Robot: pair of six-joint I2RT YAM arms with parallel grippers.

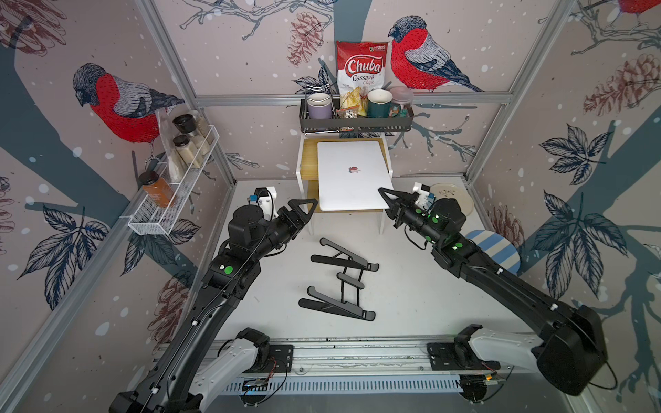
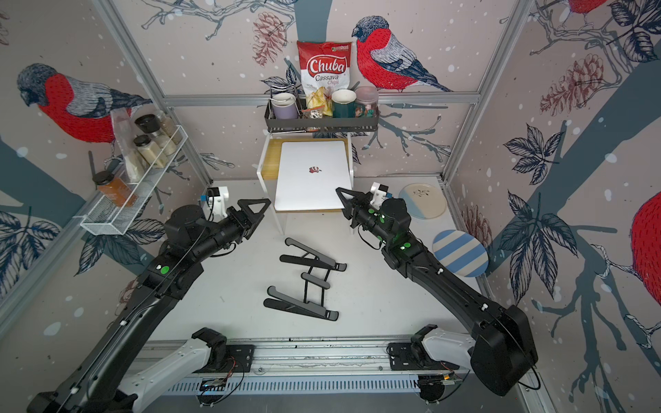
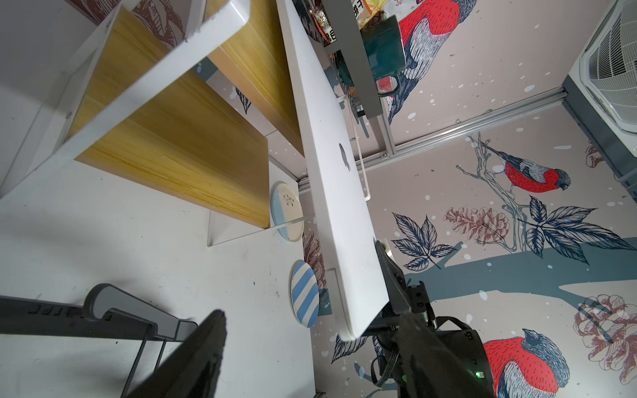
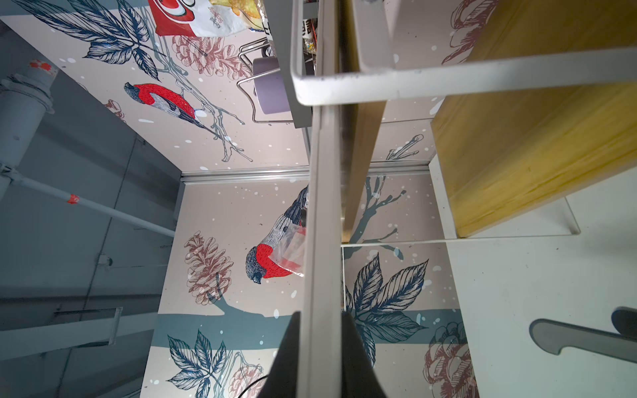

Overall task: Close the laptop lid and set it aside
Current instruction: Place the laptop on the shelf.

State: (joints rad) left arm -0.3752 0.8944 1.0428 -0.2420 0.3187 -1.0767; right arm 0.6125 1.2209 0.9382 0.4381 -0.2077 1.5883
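laptop [image 1: 352,175] closed, sitting on the shelf [image 1: 307,162] at 12 o'clock and overhanging its front, right tool [image 1: 386,198] clamped on its 5 o'clock corner, left tool [image 1: 309,205] at 7 o'clock looks apart and empty, so a single-corner pinch could slip and tip it onto the stand [image 1: 339,279].

Robot test cell dressed as a home: aluminium-profile frame [image 1: 250,100], bird-print wall panels [image 1: 232,53], left arm [image 1: 200,314] and right arm [image 1: 500,282] mounted on a base rail [image 1: 357,352], wall rack [image 1: 354,124] holding a green mug [image 1: 380,103] and cassava-chips bag [image 1: 361,68].

One laptop [image 1: 352,175], one folding stand [image 1: 339,282], two plates [image 2: 461,257], two mugs [image 1: 319,105], one chip bag [image 1: 361,68]
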